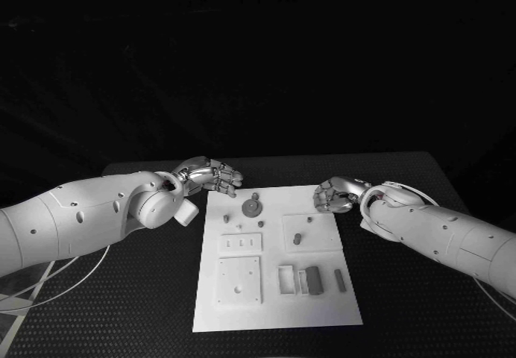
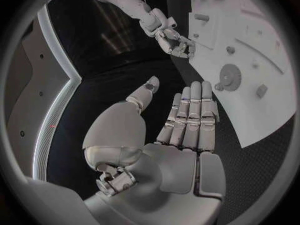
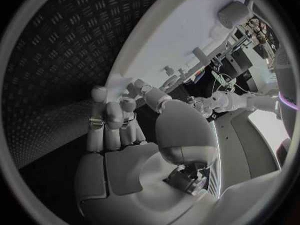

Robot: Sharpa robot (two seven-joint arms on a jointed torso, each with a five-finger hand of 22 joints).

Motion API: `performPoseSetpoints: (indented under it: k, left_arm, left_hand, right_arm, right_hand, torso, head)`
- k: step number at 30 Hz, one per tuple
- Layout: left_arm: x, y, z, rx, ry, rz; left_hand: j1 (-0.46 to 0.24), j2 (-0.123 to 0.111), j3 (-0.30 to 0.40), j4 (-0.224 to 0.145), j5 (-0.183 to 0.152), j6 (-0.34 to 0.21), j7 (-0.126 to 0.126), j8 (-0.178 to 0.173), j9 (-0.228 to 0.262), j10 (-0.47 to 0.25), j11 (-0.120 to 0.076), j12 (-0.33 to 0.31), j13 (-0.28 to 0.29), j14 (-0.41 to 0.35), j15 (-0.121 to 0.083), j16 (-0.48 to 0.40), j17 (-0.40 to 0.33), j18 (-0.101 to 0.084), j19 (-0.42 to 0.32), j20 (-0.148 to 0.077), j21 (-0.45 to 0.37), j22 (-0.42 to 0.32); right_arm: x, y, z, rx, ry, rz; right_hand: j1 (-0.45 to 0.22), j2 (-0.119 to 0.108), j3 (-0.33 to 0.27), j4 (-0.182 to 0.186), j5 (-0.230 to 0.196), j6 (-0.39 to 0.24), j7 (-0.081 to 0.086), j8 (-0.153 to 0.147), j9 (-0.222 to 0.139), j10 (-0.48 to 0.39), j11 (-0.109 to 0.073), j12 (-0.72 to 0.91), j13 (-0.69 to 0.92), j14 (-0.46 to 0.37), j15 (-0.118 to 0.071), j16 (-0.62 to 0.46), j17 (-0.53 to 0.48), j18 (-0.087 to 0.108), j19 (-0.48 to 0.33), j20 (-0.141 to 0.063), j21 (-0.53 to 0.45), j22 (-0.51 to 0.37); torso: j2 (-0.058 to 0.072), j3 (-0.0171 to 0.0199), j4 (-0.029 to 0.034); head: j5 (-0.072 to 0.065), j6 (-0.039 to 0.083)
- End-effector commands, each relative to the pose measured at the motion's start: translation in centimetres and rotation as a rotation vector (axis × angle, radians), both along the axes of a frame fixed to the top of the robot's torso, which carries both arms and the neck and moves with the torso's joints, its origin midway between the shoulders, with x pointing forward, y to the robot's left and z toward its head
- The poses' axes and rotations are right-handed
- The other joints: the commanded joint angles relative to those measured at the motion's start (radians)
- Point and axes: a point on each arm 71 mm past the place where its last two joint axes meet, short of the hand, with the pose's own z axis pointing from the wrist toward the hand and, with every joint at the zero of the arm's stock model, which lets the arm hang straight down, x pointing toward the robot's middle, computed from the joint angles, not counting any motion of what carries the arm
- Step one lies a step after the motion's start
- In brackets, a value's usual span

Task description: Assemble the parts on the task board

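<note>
From above, the white rectangular task board (image 1: pixel 277 257) lies mid-bench with small grey parts (image 1: pixel 253 206) on it, both silver hands at its far corners; the left hand (image 2: pixel 187 117) shows straight empty fingers, the right hand (image 3: pixel 115 117) curled, empty fingers.

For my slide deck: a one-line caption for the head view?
Both robot hands, left and right, hover empty at the far end of the board, grey parts lying on it.
</note>
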Motion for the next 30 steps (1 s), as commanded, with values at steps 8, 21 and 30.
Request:
performPoseSetpoints:
  k: [8, 21, 30]
  left_arm:
    - [-0.09, -0.39, 0.04, 0.002, 0.003, -0.035]
    - [-0.11, -0.39, 0.03, 0.002, 0.005, -0.036]
    - [-0.11, -0.38, 0.03, 0.002, 0.004, -0.035]
  left_hand:
    - [-0.001, 0.005, -0.009, 0.001, -0.004, -0.005, 0.026, 0.007, -0.001, 0.006, 0.002, -0.004, 0.002, 0.008, 0.001, -0.008, 0.003, 0.015, 0.002, -0.003, -0.005, 0.002]
    - [0.000, 0.005, -0.009, 0.000, -0.004, -0.005, 0.026, 0.007, -0.001, 0.006, 0.002, -0.004, 0.002, 0.008, 0.001, -0.009, 0.004, 0.015, 0.002, -0.003, -0.005, 0.002]
    - [0.000, 0.005, -0.010, -0.001, -0.004, -0.006, 0.026, 0.007, -0.002, 0.006, 0.002, -0.004, 0.002, 0.009, 0.001, -0.010, 0.004, 0.015, 0.002, -0.003, -0.005, 0.002]
  right_arm:
    - [-0.10, 0.25, 0.03, 0.004, -0.007, 0.010]
    - [-0.05, 0.14, 0.05, 0.006, -0.008, -0.001]
    - [0.00, 0.06, 0.08, 0.004, -0.016, -0.012]
  right_hand:
    - [-0.009, 0.013, 0.004, 0.000, 0.003, 0.126, 0.006, 0.022, 0.021, 0.003, -0.019, 0.007, -0.005, -0.002, -0.020, 0.005, 0.000, 0.013, 0.000, -0.002, 0.007, 0.022]
    - [-0.020, 0.006, 0.000, 0.004, 0.002, 0.139, 0.000, 0.028, 0.033, 0.008, -0.025, 0.008, -0.008, 0.000, -0.026, 0.007, -0.001, 0.013, 0.001, -0.003, 0.011, 0.022]
    - [-0.022, 0.008, 0.002, 0.007, 0.003, 0.149, -0.004, 0.033, 0.042, 0.012, -0.029, 0.009, -0.010, 0.003, -0.029, 0.008, -0.002, 0.013, 0.003, -0.005, 0.013, 0.022]
  torso:
    - [0.000, 0.0002, -0.0004]
    - [0.001, -0.0009, 0.0001]
    - [0.001, -0.0007, 0.0002]
  head:
    - [-0.003, 0.000]
    - [-0.006, -0.003]
    - [-0.005, -0.003]
